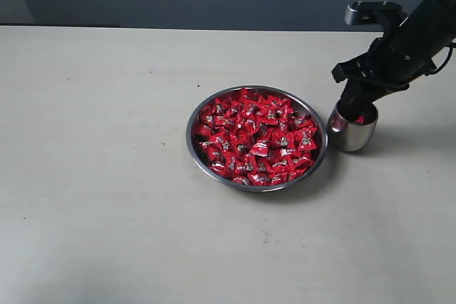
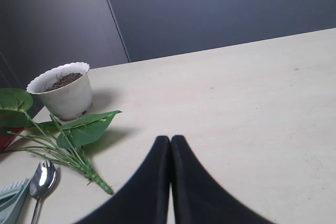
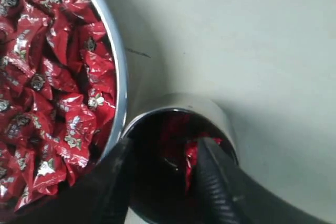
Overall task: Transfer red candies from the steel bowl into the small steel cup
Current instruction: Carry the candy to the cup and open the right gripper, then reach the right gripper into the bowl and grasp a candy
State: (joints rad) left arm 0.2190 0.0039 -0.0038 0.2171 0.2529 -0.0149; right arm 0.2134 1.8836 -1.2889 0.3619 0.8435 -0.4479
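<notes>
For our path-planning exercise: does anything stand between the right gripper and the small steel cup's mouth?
Nothing visible does. The right gripper is at the mouth of the small steel cup, jaws apart; red candies lie inside.

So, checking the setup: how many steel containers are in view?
2: the bowl of candies in the middle, and the cup beside it, right gripper dipping in. Others may lie off-frame.

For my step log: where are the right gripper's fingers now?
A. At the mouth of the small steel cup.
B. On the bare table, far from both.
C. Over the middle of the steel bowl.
A: the right gripper spreads its fingers at the mouth of the small steel cup, beside the steel bowl.
</notes>
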